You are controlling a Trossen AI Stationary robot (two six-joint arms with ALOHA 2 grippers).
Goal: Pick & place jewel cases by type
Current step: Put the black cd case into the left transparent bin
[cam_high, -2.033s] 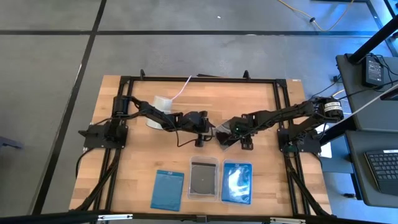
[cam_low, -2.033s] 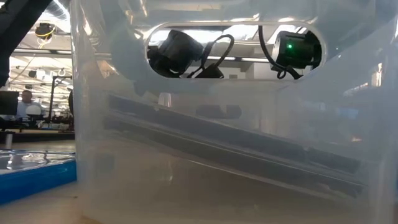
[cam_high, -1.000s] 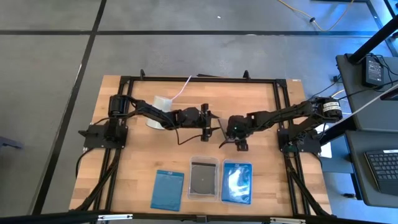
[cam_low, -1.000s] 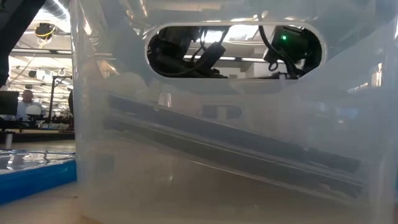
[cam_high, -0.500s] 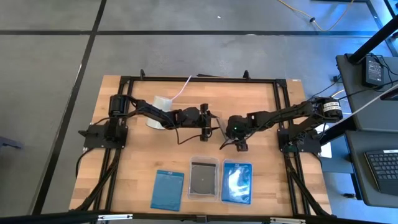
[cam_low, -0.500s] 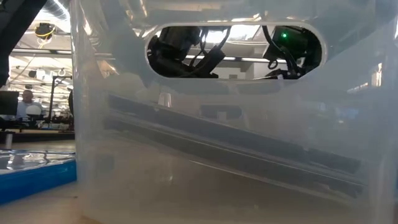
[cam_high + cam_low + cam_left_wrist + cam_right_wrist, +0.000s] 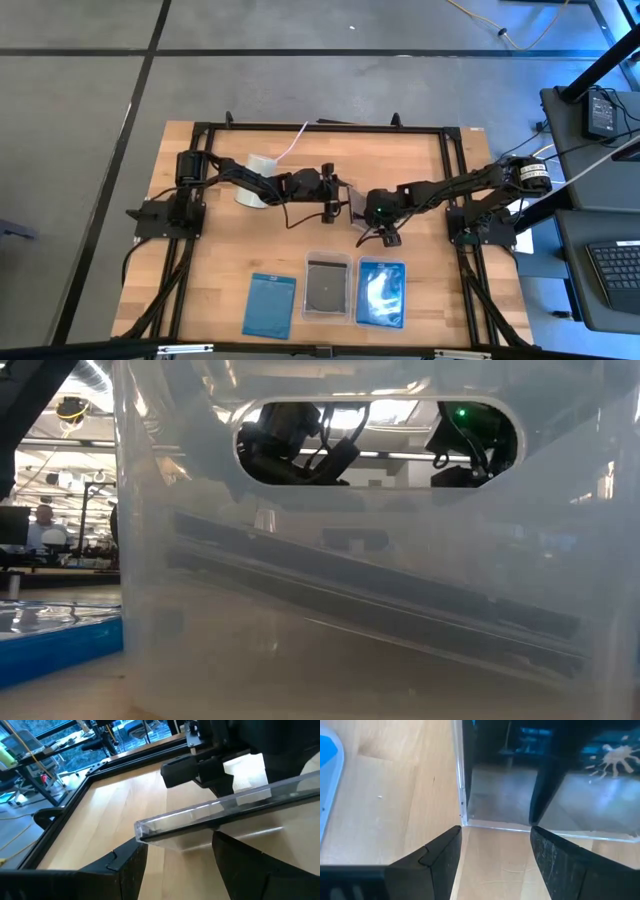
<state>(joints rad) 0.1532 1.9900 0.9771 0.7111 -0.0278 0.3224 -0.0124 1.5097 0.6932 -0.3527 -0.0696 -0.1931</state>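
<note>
Mid-table, clear jewel case [image 7: 225, 817] held on edge between both arms: left gripper [image 7: 331, 195] part-open about one rim, right gripper [image 7: 368, 215] part-open straddling the opposite corner.

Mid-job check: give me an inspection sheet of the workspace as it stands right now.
Surface: wooden table, black frame.
Job's things: clear jewel case raised at the centre between both grippers; blue case on the near edge; two trays, grey-case tray, blue-case tray.
Clutter: white cup under the left arm.
Grippers: left gripper and right gripper each straddle a case edge.
Cables: cup's cord.
Surroundings: person far off.
</note>
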